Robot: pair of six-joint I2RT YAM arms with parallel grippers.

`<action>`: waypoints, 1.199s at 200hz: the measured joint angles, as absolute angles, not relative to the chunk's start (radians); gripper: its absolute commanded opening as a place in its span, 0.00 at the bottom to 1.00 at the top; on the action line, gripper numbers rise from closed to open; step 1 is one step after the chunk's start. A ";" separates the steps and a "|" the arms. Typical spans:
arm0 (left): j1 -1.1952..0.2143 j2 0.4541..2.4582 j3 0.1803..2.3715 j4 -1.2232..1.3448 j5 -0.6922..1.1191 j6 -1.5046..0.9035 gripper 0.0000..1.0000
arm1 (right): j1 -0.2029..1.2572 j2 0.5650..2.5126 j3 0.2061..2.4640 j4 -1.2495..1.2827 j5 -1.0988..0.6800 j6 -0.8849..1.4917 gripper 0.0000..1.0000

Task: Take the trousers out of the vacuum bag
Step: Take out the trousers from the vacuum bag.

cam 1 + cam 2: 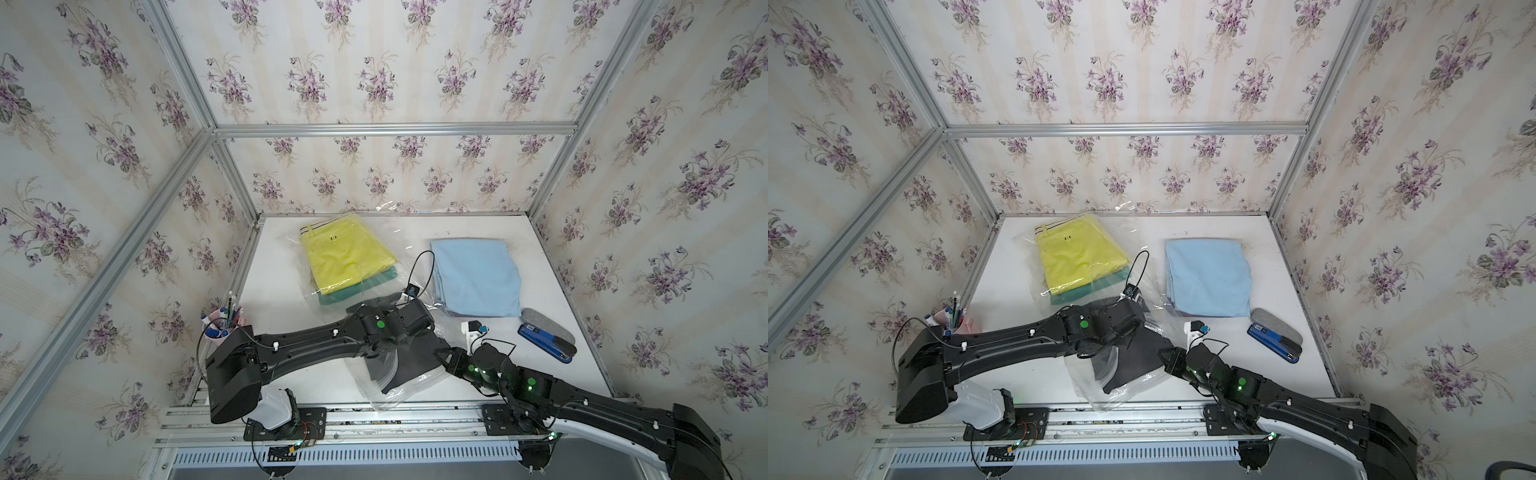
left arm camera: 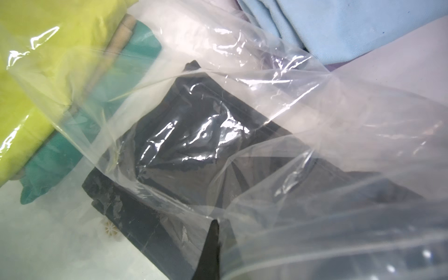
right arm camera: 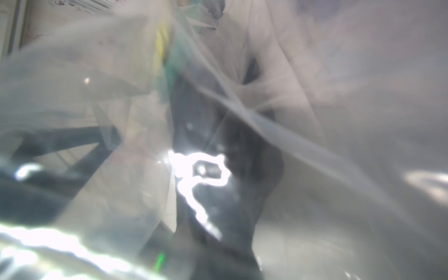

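Vacuum bag [image 1: 384, 401] lies diagonally across the table [image 1: 540, 257], from the far-left corner to the front edge. Inside it are the yellow-green trousers [image 1: 345, 253] on top of the tan [image 2: 116, 48] and teal trousers [image 1: 353, 293], with the black trousers [image 1: 415, 365] sitting apart near the front end. Light blue trousers [image 1: 478, 274] are already out on the right, over a purple edge [image 2: 338, 65]. Left gripper [image 2: 210, 230] is hidden under its wrist in both top views. In the left wrist view its claw is pressed together with film gathered to its tip, so it reads as pinching the bag wall above the black pair. Right gripper [image 1: 441, 358] is pressed together at the black trousers' right edge. The right wrist view is all glare and blurred plastic, so I can't tell whether it has cloth, film, or both. Handling call: the film is thin, slick and crinkly, and it will slide and cling rather than hold its shape. The trousers are light and limp, so they will drape and bunch, not come out as a slab. Best hold is a folded edge or corner nearest the bag's open end, catching all layers, with the bag's lip pinned by the other claw. Risk is dragging the whole bag.
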State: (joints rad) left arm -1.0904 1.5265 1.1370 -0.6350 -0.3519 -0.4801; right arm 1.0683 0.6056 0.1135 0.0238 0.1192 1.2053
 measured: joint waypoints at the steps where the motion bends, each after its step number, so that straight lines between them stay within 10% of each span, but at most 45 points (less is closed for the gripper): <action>1: -1.090 1.528 1.138 -0.635 -0.352 -0.480 0.01 | 1.069 0.604 0.113 0.022 0.119 1.205 0.00; 80: -1.091 1.502 1.135 -0.625 -0.324 -0.484 0.04 | 1.072 0.680 0.065 0.062 0.192 1.261 0.56; 164: -1.091 1.482 1.133 -0.625 -0.308 -0.495 0.16 | 1.072 0.950 0.061 0.345 0.264 1.276 0.61; 208: -1.091 1.392 1.158 -0.640 -0.273 -0.492 0.85 | 1.063 1.088 0.112 0.456 0.291 1.215 0.49; 240: -1.081 1.286 1.191 -0.701 -0.257 -0.473 1.00 | 1.046 1.119 0.147 0.485 0.297 1.161 0.25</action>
